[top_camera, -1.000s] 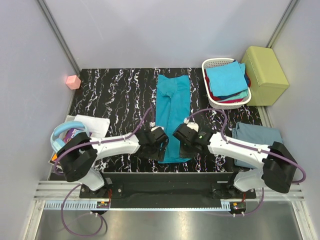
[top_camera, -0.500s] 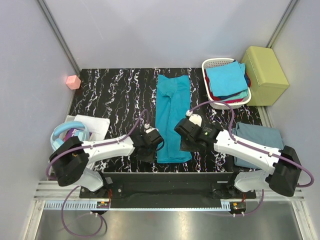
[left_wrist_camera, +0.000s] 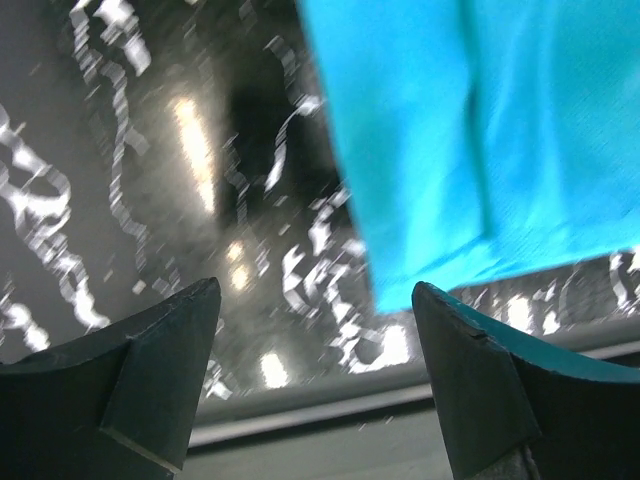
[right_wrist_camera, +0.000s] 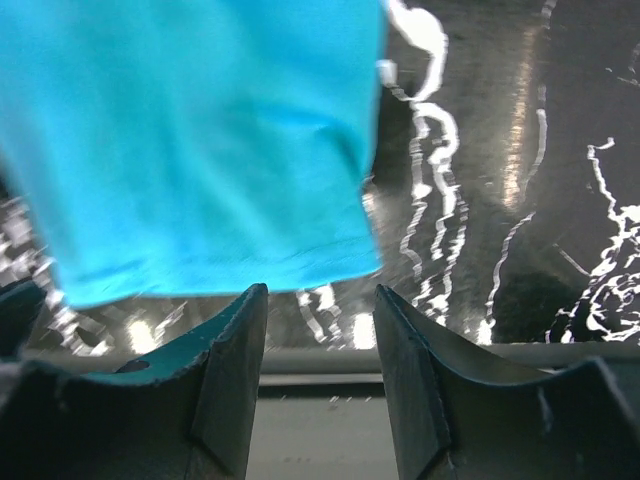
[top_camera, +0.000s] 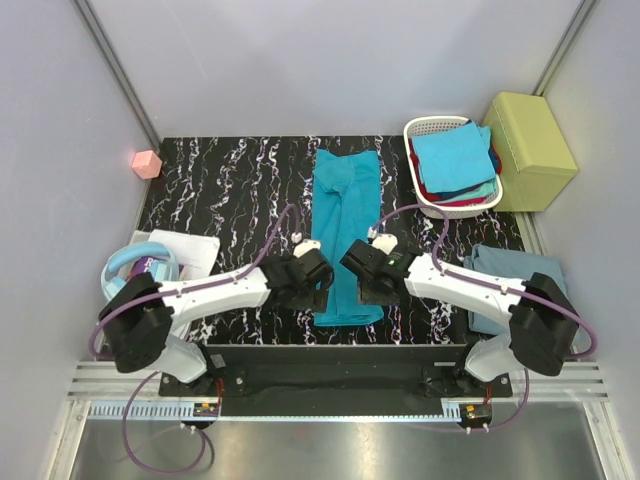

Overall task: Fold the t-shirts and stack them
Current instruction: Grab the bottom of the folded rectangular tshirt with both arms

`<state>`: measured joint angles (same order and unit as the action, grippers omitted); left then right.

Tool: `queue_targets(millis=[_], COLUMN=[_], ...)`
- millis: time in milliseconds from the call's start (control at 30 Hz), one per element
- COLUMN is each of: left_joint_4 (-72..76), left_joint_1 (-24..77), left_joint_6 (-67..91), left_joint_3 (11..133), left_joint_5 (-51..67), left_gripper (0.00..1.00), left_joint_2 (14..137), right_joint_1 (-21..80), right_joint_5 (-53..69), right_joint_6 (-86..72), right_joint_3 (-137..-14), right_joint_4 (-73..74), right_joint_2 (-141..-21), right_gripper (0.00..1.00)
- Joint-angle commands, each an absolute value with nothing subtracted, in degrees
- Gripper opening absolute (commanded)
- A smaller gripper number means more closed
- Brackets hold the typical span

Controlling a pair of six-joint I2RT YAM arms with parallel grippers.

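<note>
A large teal t-shirt (top_camera: 347,225) lies on the black marbled table as a long narrow strip running from far to near. My left gripper (top_camera: 316,290) hovers at the left side of its near end, and my right gripper (top_camera: 364,290) at the right side. In the left wrist view the teal t-shirt (left_wrist_camera: 480,130) has its near left corner just beyond my left gripper (left_wrist_camera: 315,330), which is open and empty. In the right wrist view the hem of the teal t-shirt (right_wrist_camera: 190,140) lies just beyond my right gripper (right_wrist_camera: 318,340), also open and empty.
A white basket (top_camera: 425,128) at the back right holds several shirts, with a bright blue one (top_camera: 452,155) on top. Beside it stands a yellow-green box (top_camera: 528,150). A grey-blue shirt (top_camera: 515,270) lies at the right edge. Headphones (top_camera: 130,265), paper (top_camera: 190,250) and a pink cube (top_camera: 147,163) sit on the left.
Both grippers have shifted slightly around the shirt's near end, and the right jaws have spread wider. The teal shirt lies as before.
</note>
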<state>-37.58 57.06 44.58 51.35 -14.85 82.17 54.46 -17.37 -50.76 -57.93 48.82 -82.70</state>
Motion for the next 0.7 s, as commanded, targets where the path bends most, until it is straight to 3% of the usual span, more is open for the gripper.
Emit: queue_targets(millis=[0,667], left_joint_4=[-32.17,-28.48], left_joint_1=[56.69,56.07], left_joint_6=[43.94,45.09], left_joint_3=[55.11,53.88], left_joint_5=[-14.78,-10.02], left_gripper=[0.82,0.77], left_joint_2=[86.65,89.38], right_joint_1=[50.81,47.81], right_joint_5=[-16.35,-8.26], right_joint_6=[-51.06,-52.12], right_joint_3=[-55.20,-45.53], right_joint_4=[46.94,39.02], right_joint_2=[-83.50,-85.95], right_gripper=[0.54,0.47])
